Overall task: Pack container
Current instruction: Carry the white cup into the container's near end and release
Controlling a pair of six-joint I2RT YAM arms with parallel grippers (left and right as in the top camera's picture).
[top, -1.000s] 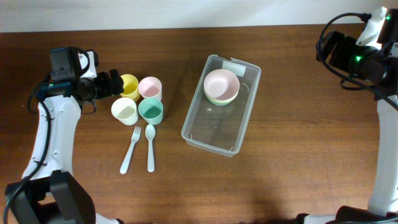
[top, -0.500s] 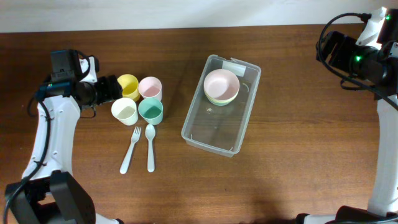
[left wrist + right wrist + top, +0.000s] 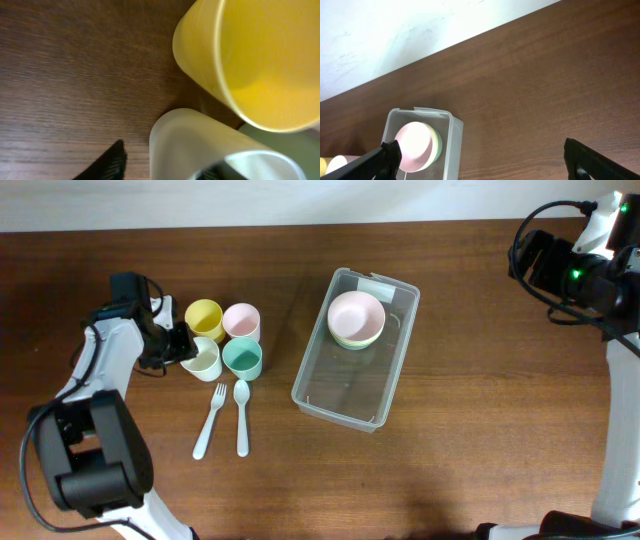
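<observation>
Container [image 3: 350, 385] clear, pastel bowls [image 3: 356, 318] inside. Left tool [image 3: 183, 346] seemingly open astride white cup [image 3: 201, 359]; right tool [image 3: 485, 160] agape, empty.

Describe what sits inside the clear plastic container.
A pink bowl nests in a green bowl at the labelled end of the container; the remaining floor is bare. Whether more bowls lie beneath the pink one is hidden.

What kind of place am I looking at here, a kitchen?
Probably a robotics test bench, not a kitchen: a robot arm stands at each end of a wooden table, and pastel cups, cutlery and a clear container are laid out like practice props.
</observation>
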